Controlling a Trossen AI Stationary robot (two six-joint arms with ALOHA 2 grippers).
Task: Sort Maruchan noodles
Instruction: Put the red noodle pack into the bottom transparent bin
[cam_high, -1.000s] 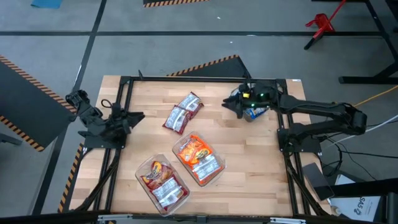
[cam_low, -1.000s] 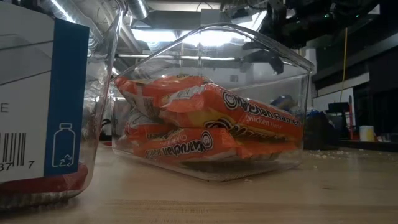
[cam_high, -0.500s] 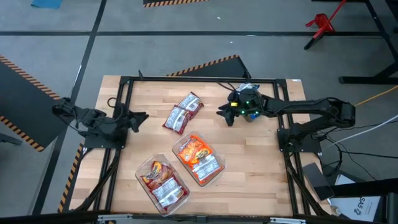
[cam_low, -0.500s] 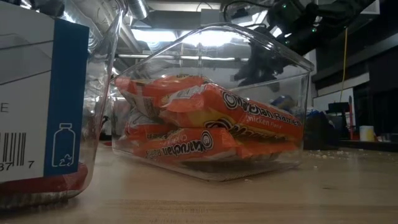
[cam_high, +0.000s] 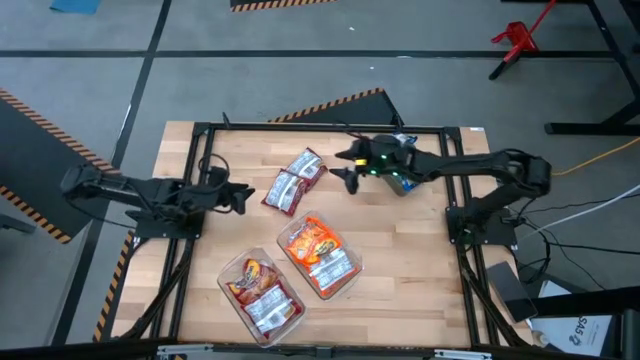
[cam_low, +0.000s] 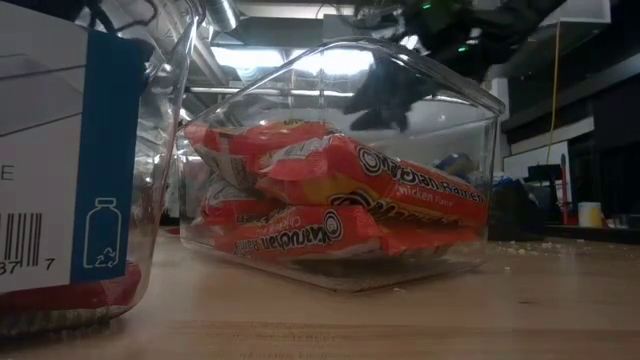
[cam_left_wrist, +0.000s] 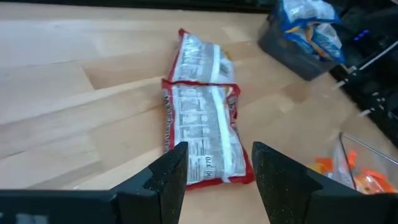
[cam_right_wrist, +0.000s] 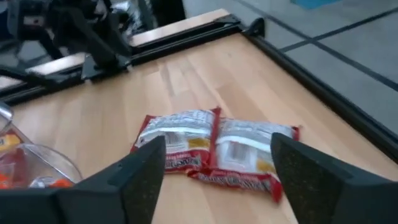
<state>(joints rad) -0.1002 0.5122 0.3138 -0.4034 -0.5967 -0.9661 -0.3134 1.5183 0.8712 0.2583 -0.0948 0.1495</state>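
"Maruchan" and "Ramen" in white on the orange packets (cam_low: 340, 205) inside the clear tub (cam_low: 470, 120), a barcode with digits "7 7" and a bottle symbol on the blue-and-white label (cam_low: 70, 160) of the nearer tub

The pale wooden plank worktop (cam_high: 400, 250) looks smooth and matt, its grain and seams plain, framed by matt black metal rails (cam_high: 310, 127). Two red-edged crinkly plastic noodle packets (cam_left_wrist: 202, 121) lying on the worktop catch the light on their silvery-white printed backs (glossy film, wrinkled at the sealed ends). Beside them on the worktop, the clear rectangular plastic tub (cam_low: 340, 160) is glossy and transparent, holding shiny orange plastic packets (cam_low: 350, 200). The left gripper (cam_left_wrist: 214, 168) has matt dark plastic fingers (cam_left_wrist: 168, 177).
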